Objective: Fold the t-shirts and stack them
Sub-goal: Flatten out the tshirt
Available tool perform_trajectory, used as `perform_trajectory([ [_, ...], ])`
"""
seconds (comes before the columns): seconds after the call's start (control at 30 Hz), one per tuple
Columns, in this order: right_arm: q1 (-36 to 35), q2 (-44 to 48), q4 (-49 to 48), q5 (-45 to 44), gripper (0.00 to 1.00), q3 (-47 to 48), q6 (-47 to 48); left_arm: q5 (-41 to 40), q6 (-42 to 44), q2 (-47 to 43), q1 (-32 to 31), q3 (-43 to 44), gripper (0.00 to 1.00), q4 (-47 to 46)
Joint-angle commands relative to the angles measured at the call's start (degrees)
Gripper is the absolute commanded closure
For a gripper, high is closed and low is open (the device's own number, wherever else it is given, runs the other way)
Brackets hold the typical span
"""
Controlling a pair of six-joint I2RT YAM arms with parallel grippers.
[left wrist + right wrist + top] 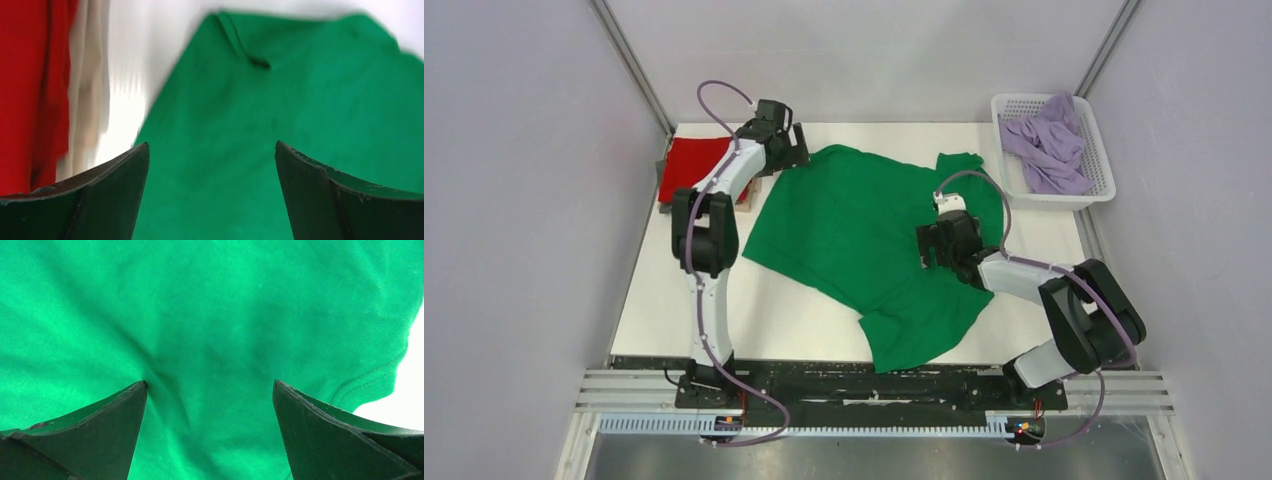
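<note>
Seeing the green t-shirt [864,230] spread loosely mid-frame on the table [724,310]. I read the left gripper [211,150] as wide open and holding nothing, over the shirt's upper-left edge, beside the red t-shirt [696,165]. The right gripper [210,387] is also spread open, low over the shirt's right side. The lavender t-shirt [1049,150] sits in the basket [1104,165], upper right.
</note>
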State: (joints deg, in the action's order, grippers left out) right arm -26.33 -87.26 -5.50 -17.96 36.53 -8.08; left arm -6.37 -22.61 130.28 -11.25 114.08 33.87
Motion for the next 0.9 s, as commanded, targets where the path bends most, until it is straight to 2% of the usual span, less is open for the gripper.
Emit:
perform_trajectory([
  [0.0, 0.36, 7.17, 2.65, -1.04, 0.02, -1.47, -3.01, 3.85, -1.09, -15.50, -1.82, -14.25, 0.00, -5.05],
  [0.17, 0.35, 15.89, 5.34, 1.96, 0.02, -8.29, -6.42, 10.32, -6.40, -25.41, -3.92, -35.32, 0.00, -12.66],
  [0.23, 0.31, 18.37, 5.41, 4.27, 0.02, -11.21, -7.16, 13.71, -7.74, -27.52, -4.69, -41.78, 0.00, -16.75],
  [0.33, 0.36, 18.71, 5.41, 5.16, 0.02, -13.16, -7.73, 12.70, -8.86, -28.29, -4.93, -47.08, 0.00, -18.81],
  [0.47, 0.74, 13.92, 4.27, 3.81, 0.02, -11.47, -8.08, 8.90, -9.01, -26.00, -4.50, -48.25, 0.00, -17.28],
  [0.6, 2.42, 5.11, 3.21, 3.14, 0.02, -5.90, -7.51, 6.70, -10.83, -22.43, -3.63, -47.54, 0.00, -16.29],
  [0.73, 5.66, -5.24, 4.60, 1.13, 0.02, 4.01, -7.24, 5.34, -11.97, -20.48, -2.51, -47.25, 0.00, -16.36],
  [0.87, 9.15, -16.32, 8.50, 1.37, 0.02, 17.73, -5.02, 4.43, -13.02, -18.99, -2.14, -45.62, 0.00, -14.14],
])
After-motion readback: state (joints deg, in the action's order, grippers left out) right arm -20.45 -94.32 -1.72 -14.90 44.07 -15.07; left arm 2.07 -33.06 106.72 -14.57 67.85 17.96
